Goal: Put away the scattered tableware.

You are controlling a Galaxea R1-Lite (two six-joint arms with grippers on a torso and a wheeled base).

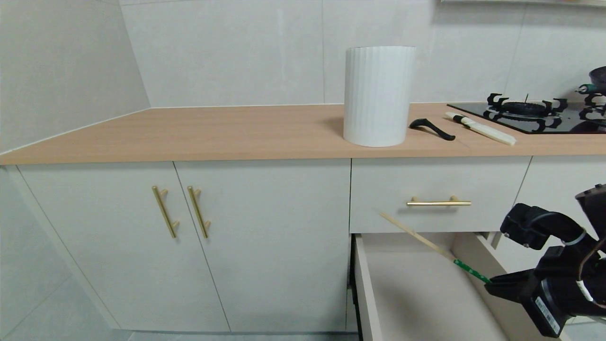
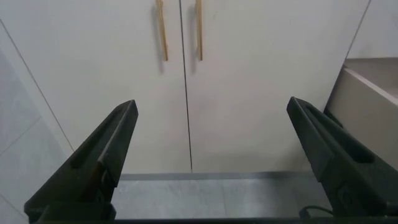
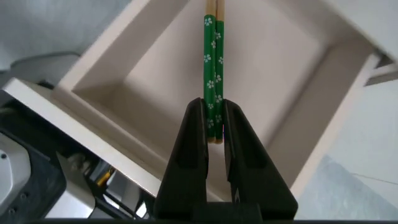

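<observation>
**Chopsticks at the drawer.** A pair of wooden chopsticks (image 1: 426, 242) with green flowered butt ends is gripped at those ends by the right gripper (image 1: 492, 282), jaws clamped on the pair. The gripper sits at the right side of the open drawer (image 1: 365, 289). The sticks slant up and across the drawer, and their tips show against the closed drawer front (image 1: 439, 189) directly above it. In the right wrist view the chopsticks (image 3: 211, 68) lie side by side between the right gripper's (image 3: 214, 127) closed fingers, over the drawer's bare floor.

The left gripper (image 2: 211, 109) is empty with its jaws wide apart. It is held low, left of the drawer, and faces the double cabinet doors (image 2: 261, 81).

**Step in hand:** judged to be placement, with the chopsticks brought to the drawer but not yet released.

**Next move calls for:** lowering and levelling the pair so that the tips clear the drawer front above and both ends fit within the drawer walls. The jaws can then be parted close to the floor so the sticks do not roll or bounce.

**Remaining:** a black curved utensil (image 1: 432, 129) and a pale knife (image 1: 480, 128) lie on the countertop (image 1: 213, 132) above the drawer, beside a white ribbed canister (image 1: 377, 94).
</observation>
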